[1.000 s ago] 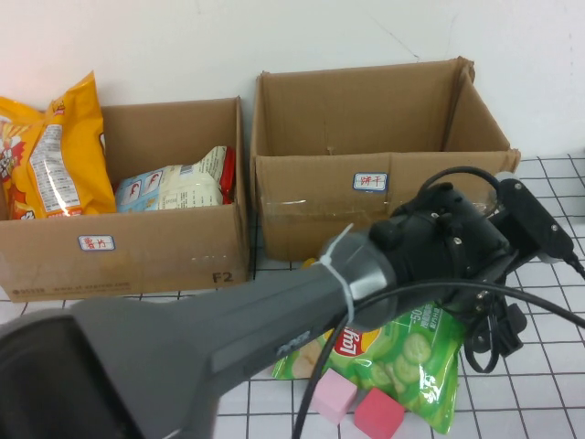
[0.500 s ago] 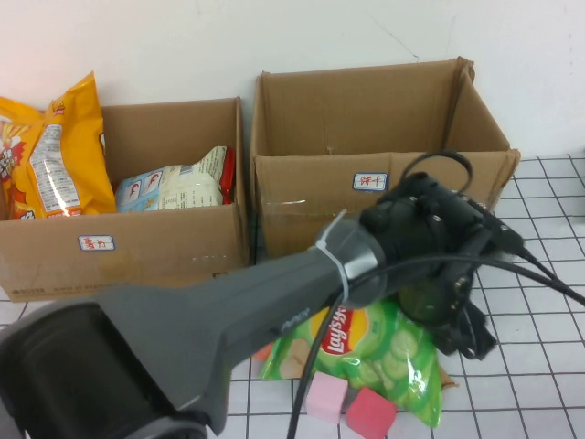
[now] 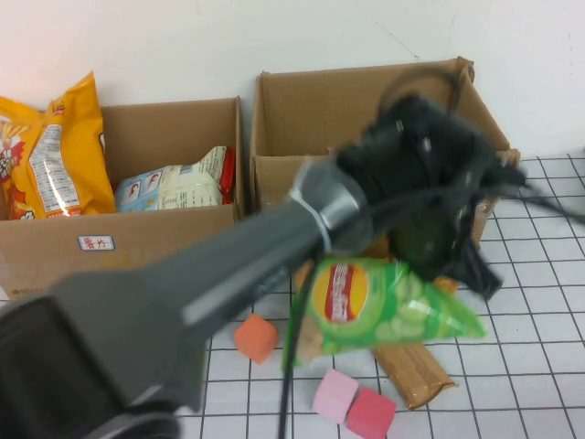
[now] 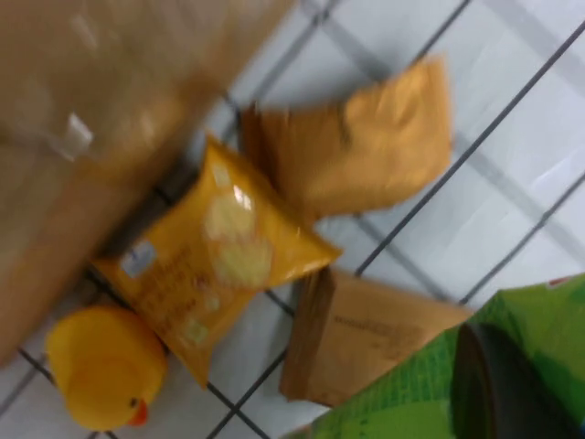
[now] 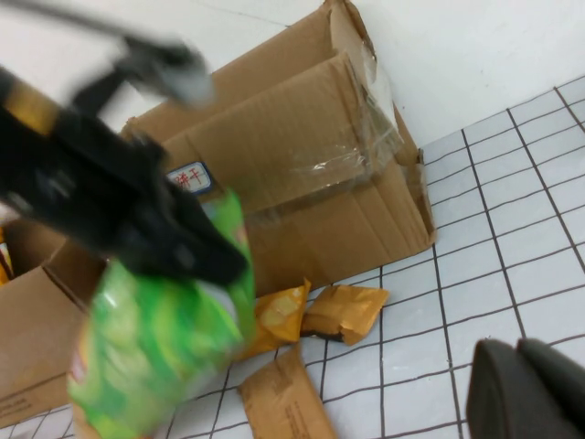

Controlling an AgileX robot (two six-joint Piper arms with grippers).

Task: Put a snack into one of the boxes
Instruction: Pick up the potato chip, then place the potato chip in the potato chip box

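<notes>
The left hand [image 3: 439, 251] is clamped on the green chip bag [image 3: 379, 302], lifted before the right box [image 3: 366, 110]. Only the left wrist view shows a rubber duck [image 4: 105, 380]. The right hand [image 5: 526, 393], closed and empty, hangs over the white gridded worktop [image 3: 539, 357].

Lay's logo on green bag [image 3: 384, 306]

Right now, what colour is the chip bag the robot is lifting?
Green crinkly chip bag with a red-and-yellow logo, held by the left pincer; clearest in the high view.
</notes>
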